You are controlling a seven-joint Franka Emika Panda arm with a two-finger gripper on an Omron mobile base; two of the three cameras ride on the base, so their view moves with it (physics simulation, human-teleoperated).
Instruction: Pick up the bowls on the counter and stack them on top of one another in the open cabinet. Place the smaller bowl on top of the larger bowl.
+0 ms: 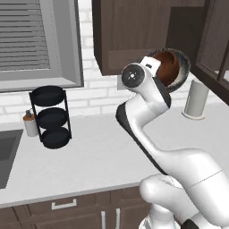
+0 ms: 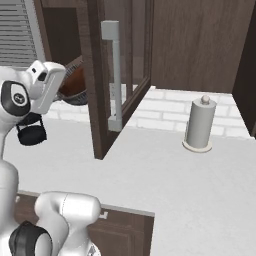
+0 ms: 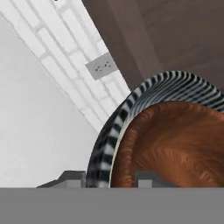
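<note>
End effector (image 3: 109, 177) clamped on rims of both bowls: smaller bowl (image 1: 167, 67) nested inside larger bowl (image 3: 131, 100). Pair carried tilted, well above desk (image 1: 89, 156), just below open cabinet (image 1: 134, 31). Probably shelving both together.

White brick wall (image 1: 96, 96), louvred window (image 1: 27, 40), grey sink (image 1: 6, 152), dark brown drawers (image 1: 67, 210) below.

Light is even and soft, fully rendered, with no clear source. The counter (image 1: 89, 152) reads bright and flat; the arm throws no distinct shadow on it. The cabinet (image 1: 129, 31) at twelve o'clock stays dark. The bowl (image 3: 175, 144) shows a faint gloss. All views are sharp, without edge distortion.
</note>
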